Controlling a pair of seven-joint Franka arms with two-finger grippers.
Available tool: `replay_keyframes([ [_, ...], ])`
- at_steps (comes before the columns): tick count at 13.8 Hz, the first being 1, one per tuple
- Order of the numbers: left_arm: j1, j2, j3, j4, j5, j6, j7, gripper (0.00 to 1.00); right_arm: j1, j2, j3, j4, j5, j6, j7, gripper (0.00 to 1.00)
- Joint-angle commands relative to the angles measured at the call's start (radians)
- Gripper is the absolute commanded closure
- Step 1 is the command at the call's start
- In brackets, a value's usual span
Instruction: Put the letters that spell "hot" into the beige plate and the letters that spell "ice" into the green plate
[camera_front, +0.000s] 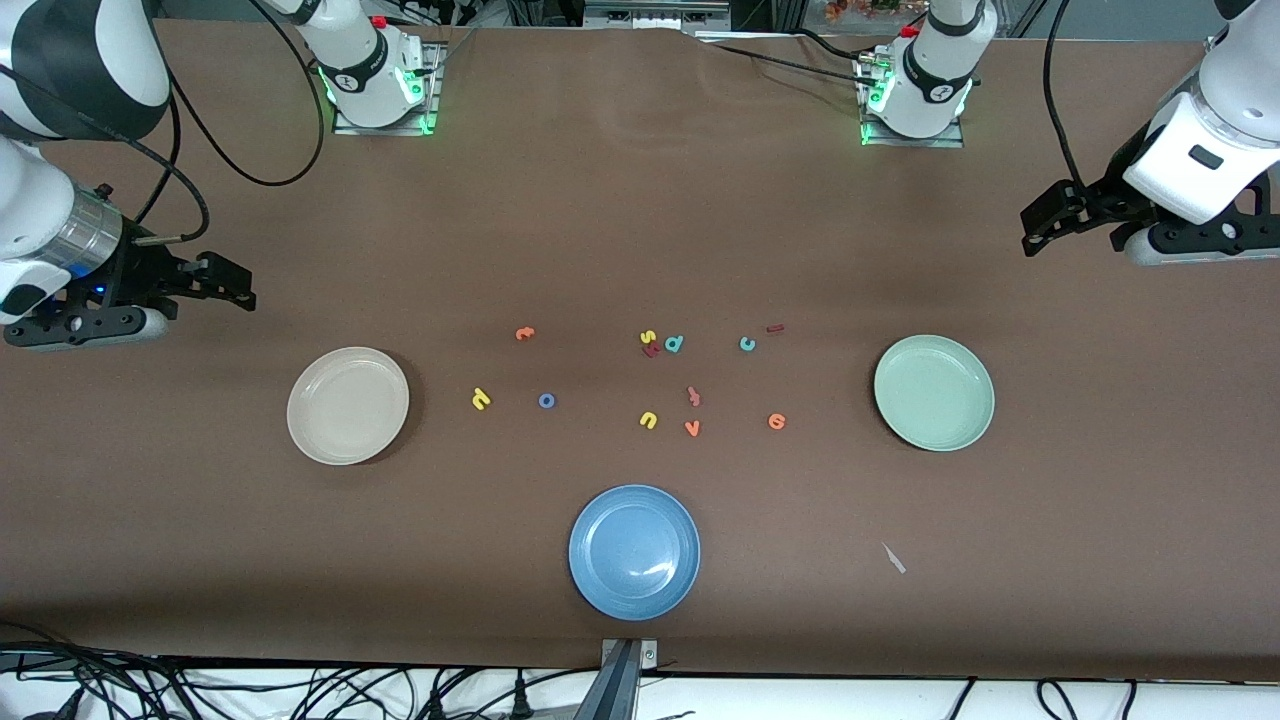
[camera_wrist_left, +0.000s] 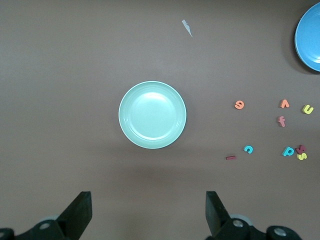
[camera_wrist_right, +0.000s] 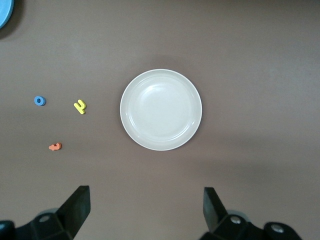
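Nothing is sorted yet, and both plates look bare. The beige plate (camera_front: 347, 405) sits toward the right arm's end of the tabletop (camera_front: 640, 230), and the green plate (camera_front: 934, 392) sits toward the left arm's end. The yellow h (camera_front: 481, 399), the blue o (camera_front: 546, 401) and the orange t (camera_front: 524, 333) lie near the beige plate. The teal c (camera_front: 747, 344), the dark red i (camera_front: 774, 328) and the orange e (camera_front: 776, 422) lie nearer the green plate. The right claw (camera_front: 232, 285) hangs over the tabletop near its own end, spread wide and holding nothing, and the left claw (camera_front: 1045, 222) does the same at the other end. The letters are tiny and flat, so I think a claw could slip off one or push it away. Mix-ups look easy too. The teal d (camera_front: 674, 344) is the same color as the c. The orange v (camera_front: 691, 428) looks a lot like the e and the t. The yellow u (camera_front: 648, 420) looks like the h. The blue plate (camera_front: 634, 551), nearest the front camera, is not for any letter. A yellow s (camera_front: 648, 337) and a dark red piece (camera_front: 652, 350) touch each other just beside the d, and I cannot tell what the red one spells. A pinkish f (camera_front: 693, 396) is hard to read. A small pale scrap (camera_front: 893, 558) lies nearer the front camera than the green plate, and I cannot tell what it is.
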Motion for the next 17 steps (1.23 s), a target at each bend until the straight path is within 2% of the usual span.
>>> replay_keyframes([
  [1, 0.006, -0.024, -0.008, -0.02, 0.014, -0.001, 0.005, 0.0, -0.007, 0.013, 0.004, 0.029, -0.003, -0.025, 0.003, 0.0],
  [14, -0.005, -0.019, -0.008, -0.021, 0.014, -0.001, 0.003, 0.0, -0.005, 0.038, 0.004, 0.027, -0.003, -0.02, 0.016, 0.0],
  [17, -0.019, 0.013, -0.014, -0.02, -0.016, -0.005, 0.003, 0.0, -0.001, 0.058, 0.004, 0.029, -0.004, -0.015, 0.016, 0.0],
])
